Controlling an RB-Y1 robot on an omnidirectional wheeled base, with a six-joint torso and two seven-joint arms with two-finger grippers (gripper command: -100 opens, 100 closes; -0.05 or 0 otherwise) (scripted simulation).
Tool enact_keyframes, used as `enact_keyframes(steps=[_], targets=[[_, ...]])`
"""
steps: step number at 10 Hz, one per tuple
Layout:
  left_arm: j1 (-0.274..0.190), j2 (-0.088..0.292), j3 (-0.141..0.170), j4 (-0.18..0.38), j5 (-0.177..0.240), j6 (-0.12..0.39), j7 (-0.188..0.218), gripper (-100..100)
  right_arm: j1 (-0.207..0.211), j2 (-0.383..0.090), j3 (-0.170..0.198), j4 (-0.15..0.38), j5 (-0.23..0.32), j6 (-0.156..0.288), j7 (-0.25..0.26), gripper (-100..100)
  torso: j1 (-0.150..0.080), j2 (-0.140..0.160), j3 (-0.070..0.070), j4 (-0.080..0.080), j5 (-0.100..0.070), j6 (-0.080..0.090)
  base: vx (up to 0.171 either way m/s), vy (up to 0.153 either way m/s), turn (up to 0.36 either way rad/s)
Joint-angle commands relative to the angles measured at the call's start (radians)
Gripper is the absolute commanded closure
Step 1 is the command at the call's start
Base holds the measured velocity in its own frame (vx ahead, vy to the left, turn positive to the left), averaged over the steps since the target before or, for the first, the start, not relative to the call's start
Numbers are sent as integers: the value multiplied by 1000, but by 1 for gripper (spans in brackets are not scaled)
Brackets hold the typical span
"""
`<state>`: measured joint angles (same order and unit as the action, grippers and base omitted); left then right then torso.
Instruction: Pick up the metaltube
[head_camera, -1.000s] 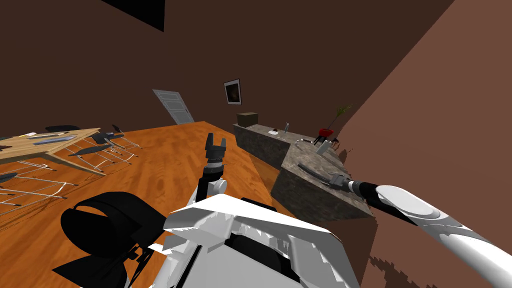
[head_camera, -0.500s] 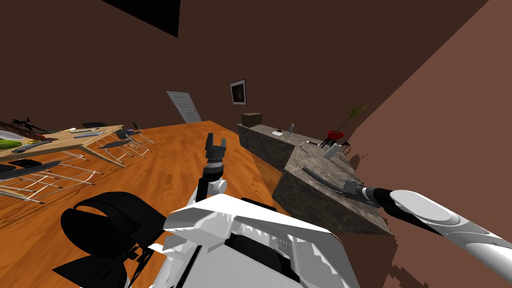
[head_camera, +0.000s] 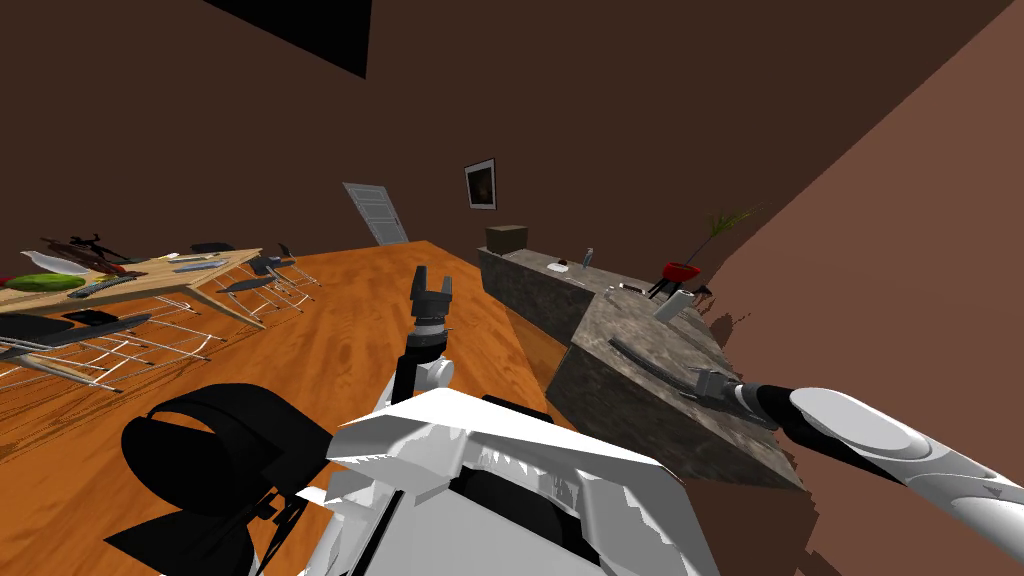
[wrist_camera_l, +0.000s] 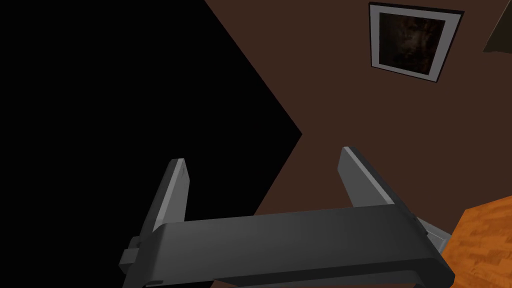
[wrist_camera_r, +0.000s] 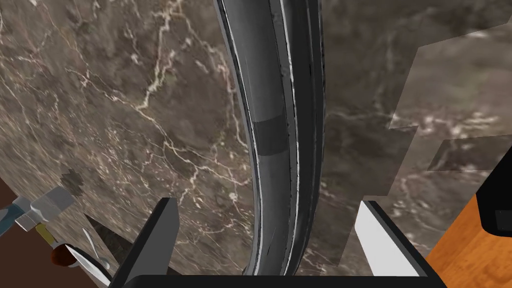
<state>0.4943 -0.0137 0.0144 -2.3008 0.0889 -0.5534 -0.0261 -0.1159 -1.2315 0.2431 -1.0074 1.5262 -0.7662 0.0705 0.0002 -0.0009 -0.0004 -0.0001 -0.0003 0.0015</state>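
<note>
Item 1 — metal tube (wrist_camera_r: 280, 125): long, dark grey, gently curved, lying flat on brown marble surface (wrist_camera_r: 125, 100). Right end effector (wrist_camera_r: 267, 202): spread apart, straddling the tube — seemingly aligned so closing would clamp it. Left end effector (wrist_camera_l: 263, 155): spread apart, empty, raised clear of the work.

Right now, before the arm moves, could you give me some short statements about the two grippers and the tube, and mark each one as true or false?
1. The right gripper is open, with the metal tube running between its fingers. True.
2. The metal tube hangs in the air, lifted off the counter. False: it lies on the brown marbled counter.
3. The left gripper is shut on something. False: its fingers stand apart and hold nothing.
4. The metal tube is dark grey, long and slightly curved. True.
</note>
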Motion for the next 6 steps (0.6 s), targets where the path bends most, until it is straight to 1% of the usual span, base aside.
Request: enact_keyframes(steps=[1,3,4,5,6], targets=[[0,0,0,0,0,0,0,0,11,7,1,-26,-7,-1,33,-100,0,0,0,0,0,0,90,2,-280],[1,0,0,0,0,0,0,0,21,13,2,-52,-15,-1,66,-100,1,-10,-6,-2,0,1,212,8,-326],[0,0,0,0,0,0,0,0,32,20,3,-78,-22,-2,99,-100,0,-12,-7,-3,0,0,233,38,-403],[1,0,0,0,0,0,0,0,37,23,3,-91,-26,-2,116,-100,2,-14,-8,-3,0,1,246,93,-303],[1,0,0,0,0,0,0,0,42,26,4,-104,-30,-2,132,-100,5,-15,-9,-3,1,0,190,78,-234]])
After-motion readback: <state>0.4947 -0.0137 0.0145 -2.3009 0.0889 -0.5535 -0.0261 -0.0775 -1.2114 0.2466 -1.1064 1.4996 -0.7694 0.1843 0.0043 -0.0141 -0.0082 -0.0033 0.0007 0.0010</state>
